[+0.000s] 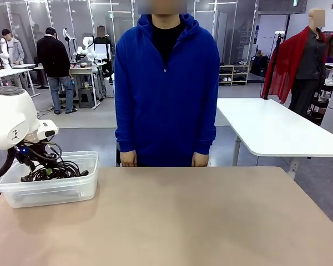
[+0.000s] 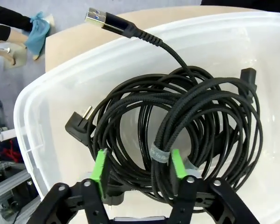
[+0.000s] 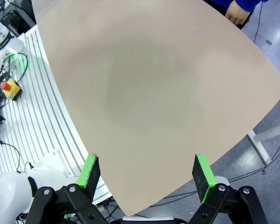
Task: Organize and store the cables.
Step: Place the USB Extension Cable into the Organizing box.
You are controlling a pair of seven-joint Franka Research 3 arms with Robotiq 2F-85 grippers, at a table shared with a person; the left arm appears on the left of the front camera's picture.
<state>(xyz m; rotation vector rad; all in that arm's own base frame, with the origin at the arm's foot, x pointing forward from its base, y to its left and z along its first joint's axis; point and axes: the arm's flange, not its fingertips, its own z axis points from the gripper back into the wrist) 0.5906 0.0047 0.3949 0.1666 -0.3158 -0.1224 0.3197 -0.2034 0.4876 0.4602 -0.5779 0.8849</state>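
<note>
Several coiled black cables [image 2: 186, 121] lie piled in a clear plastic bin [image 2: 46, 107]; one has a grey band, a USB plug [image 2: 99, 17] sticks up over the rim, and a power plug [image 2: 79, 125] rests at the side. In the front view the cables [image 1: 55, 170] show in the bin [image 1: 50, 191] at the table's left. My left gripper [image 2: 137, 165] hangs just above the coils, open, its green pads [image 2: 101, 164] astride some strands without pinching them. My right gripper [image 3: 147, 171] is open over bare table.
A person in a blue hoodie [image 1: 166, 88] stands at the far edge, hands [image 1: 128, 159] down at the table's rim. The tan table [image 1: 211, 221] stretches right of the bin. A white table [image 1: 277, 130] stands behind right.
</note>
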